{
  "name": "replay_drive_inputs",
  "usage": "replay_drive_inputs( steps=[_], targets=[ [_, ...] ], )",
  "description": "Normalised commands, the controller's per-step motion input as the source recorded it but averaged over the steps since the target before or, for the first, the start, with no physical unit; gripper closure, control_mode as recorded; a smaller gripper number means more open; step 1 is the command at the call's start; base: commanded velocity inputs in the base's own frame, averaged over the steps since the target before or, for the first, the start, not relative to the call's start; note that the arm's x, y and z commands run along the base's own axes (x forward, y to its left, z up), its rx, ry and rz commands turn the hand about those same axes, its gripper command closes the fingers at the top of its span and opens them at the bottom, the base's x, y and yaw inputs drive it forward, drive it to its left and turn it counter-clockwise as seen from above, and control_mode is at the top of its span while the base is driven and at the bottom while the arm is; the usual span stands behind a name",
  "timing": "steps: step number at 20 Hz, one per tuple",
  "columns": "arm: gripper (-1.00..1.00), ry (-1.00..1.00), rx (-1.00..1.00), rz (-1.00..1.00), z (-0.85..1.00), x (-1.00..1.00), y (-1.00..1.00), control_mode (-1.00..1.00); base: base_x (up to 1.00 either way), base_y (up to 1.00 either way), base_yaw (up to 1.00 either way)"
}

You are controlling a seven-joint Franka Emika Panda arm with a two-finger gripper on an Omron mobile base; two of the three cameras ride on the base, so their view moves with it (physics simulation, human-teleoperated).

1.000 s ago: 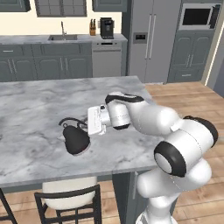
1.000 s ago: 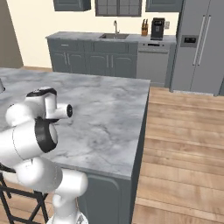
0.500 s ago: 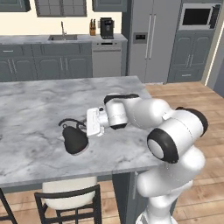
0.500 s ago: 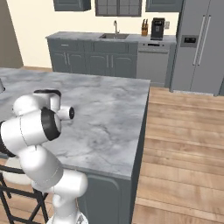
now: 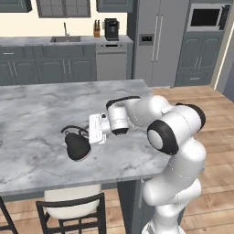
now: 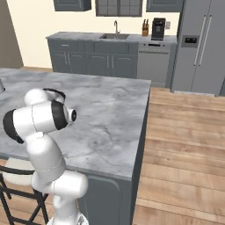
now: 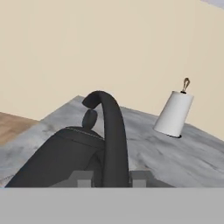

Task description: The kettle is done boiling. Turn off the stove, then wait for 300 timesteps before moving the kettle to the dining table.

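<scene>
kettle (image 5: 77, 145) is seen resting on the marble tabletop (image 5: 36, 109), near its front edge. its arched handle (image 7: 113, 135) is between the open jaws of the gripper (image 5: 87, 133) (tips flank the loop). paper towel roll (image 7: 174, 113) stands upright farther along the slab.

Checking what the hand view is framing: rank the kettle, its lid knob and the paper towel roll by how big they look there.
1. kettle: largest by far, but it sits right at the camera, so nearness inflates it.
2. paper towel roll: farther back on the dining table.
3. lid knob: smallest.
</scene>
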Motion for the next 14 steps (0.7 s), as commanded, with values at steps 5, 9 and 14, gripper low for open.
replay_drive_inputs(
  steps=[5, 9, 14],
  targets=[
    [1.00, -0.05, 0.01, 0.00, -0.22, 0.29, 0.10, -1.00, 0.00, 0.00, 0.00],
    [1.00, -0.01, 0.03, 0.00, -0.18, 0.31, 0.11, -1.00, 0.00, 0.00, 0.00],
    [1.00, -0.03, 0.03, 0.00, -0.29, 0.25, 0.13, -1.00, 0.00, 0.00, 0.00]
  ],
)
